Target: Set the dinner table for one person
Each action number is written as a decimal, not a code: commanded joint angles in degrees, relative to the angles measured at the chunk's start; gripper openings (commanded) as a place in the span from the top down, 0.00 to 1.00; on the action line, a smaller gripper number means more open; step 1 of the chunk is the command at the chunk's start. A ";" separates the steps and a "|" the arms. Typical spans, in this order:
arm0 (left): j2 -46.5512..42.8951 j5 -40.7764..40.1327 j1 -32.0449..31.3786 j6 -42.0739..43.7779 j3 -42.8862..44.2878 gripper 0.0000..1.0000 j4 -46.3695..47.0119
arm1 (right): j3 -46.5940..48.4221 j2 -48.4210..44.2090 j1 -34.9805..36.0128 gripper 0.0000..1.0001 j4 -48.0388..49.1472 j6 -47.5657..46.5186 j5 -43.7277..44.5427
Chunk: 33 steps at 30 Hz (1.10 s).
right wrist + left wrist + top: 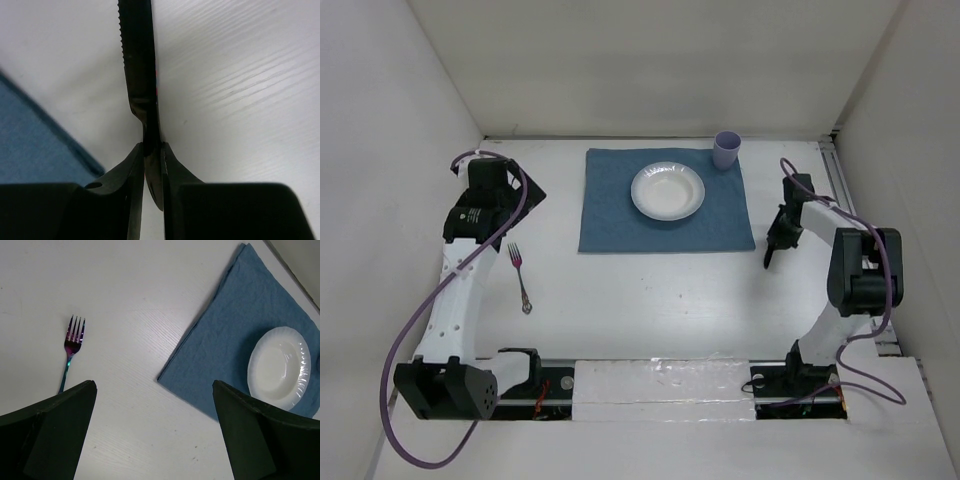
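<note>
The white dinner table (650,300) holds a blue cloth placemat (665,202) with a white plate (667,191) on it and a purple cup (726,150) at its far right corner. An iridescent fork (520,276) lies on the table left of the placemat; it also shows in the left wrist view (71,347). My left gripper (525,195) is open and empty above the table, between fork and placemat (240,330). My right gripper (780,235) is shut on a dark serrated knife (139,60), held blade-down just right of the placemat (35,145).
White walls enclose the table on the left, back and right. A metal rail (840,180) runs along the right edge. The arm bases stand at the near edge (650,385).
</note>
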 commanded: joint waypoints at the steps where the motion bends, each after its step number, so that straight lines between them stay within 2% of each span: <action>1: -2.68 3.48 0.39 3.04 -1.84 0.00 3.82 | 1.06 -3.26 4.02 1.00 -1.40 0.68 3.65; 5: -4.45 6.30 0.39 4.28 -3.60 0.00 6.11 | 4.58 -2.64 10.61 1.00 -3.07 1.91 8.47; 10: -6.47 7.45 0.39 4.80 -4.84 0.00 8.40 | 8.71 -2.03 14.75 1.00 -4.56 3.05 10.66; 15: -6.47 8.50 0.39 5.33 -5.37 0.00 9.54 | 12.57 0.60 17.12 1.00 -3.95 0.16 6.38; 16: -6.47 9.02 0.39 5.94 -5.37 0.00 9.54 | 16.15 3.39 18.00 1.00 -4.91 -0.72 5.76; 22: -7.52 9.64 0.39 6.47 -6.51 0.00 10.68 | 25.41 13.25 18.62 1.00 -7.73 -5.65 4.61; 24: -7.52 9.64 0.39 6.47 -6.51 0.00 11.21 | 26.99 14.75 18.01 1.00 -7.73 -6.35 2.26; 33: -7.00 11.22 0.39 7.00 -7.04 0.00 11.21 | 29.99 17.84 18.01 1.00 -8.96 -8.20 2.24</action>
